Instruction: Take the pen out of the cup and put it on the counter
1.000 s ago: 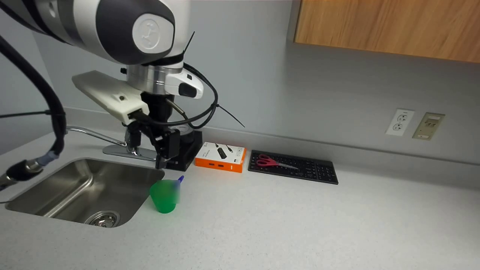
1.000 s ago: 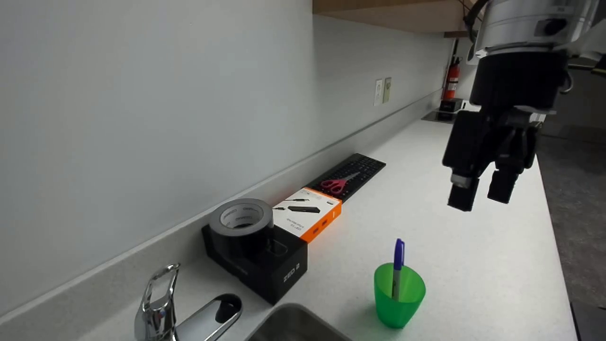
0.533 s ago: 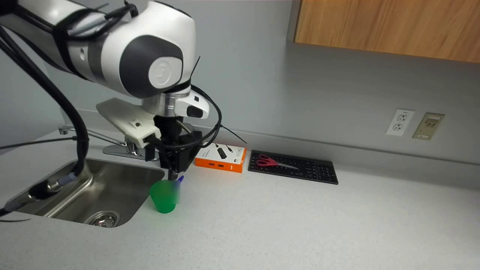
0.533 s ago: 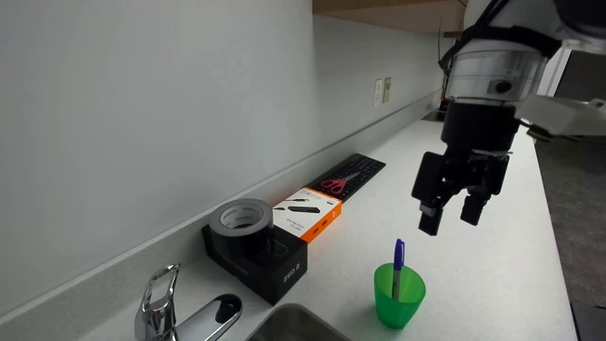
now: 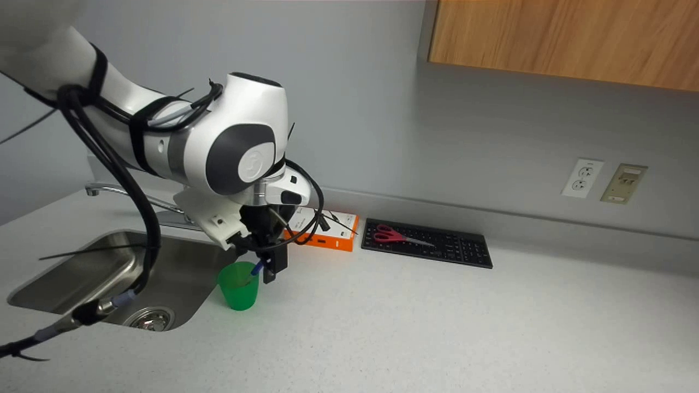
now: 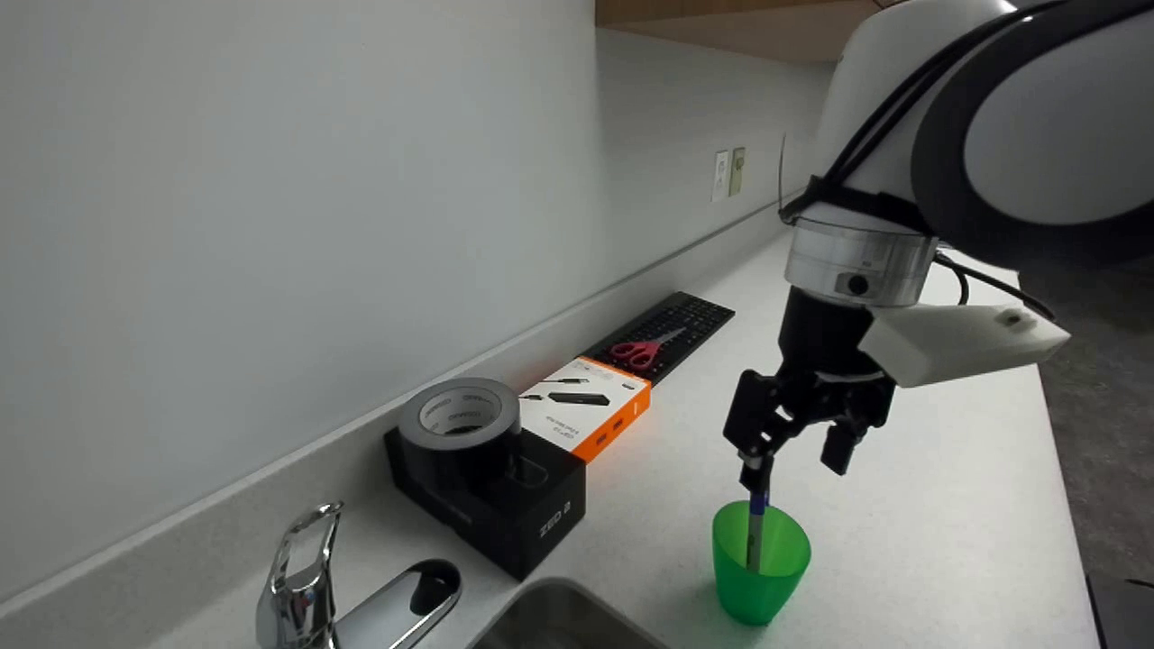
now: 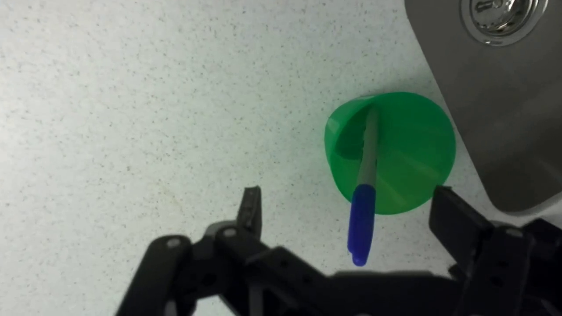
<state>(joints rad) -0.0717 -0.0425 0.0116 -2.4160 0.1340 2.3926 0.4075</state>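
Fingers (image 7: 459,224) lower than before, spread wide, pen (image 7: 363,215) leaning in green cup (image 7: 415,153), blue end between them

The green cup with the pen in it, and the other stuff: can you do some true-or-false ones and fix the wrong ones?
The pen leans inside the cup. True.
The pen's top end is red. False: it is blue.
The gripper is open. True.
The cup lies on its side. False: it stands upright on the counter, beside the sink.
The scissors lie on the keyboard. True.
The keyboard is white. False: it is black.
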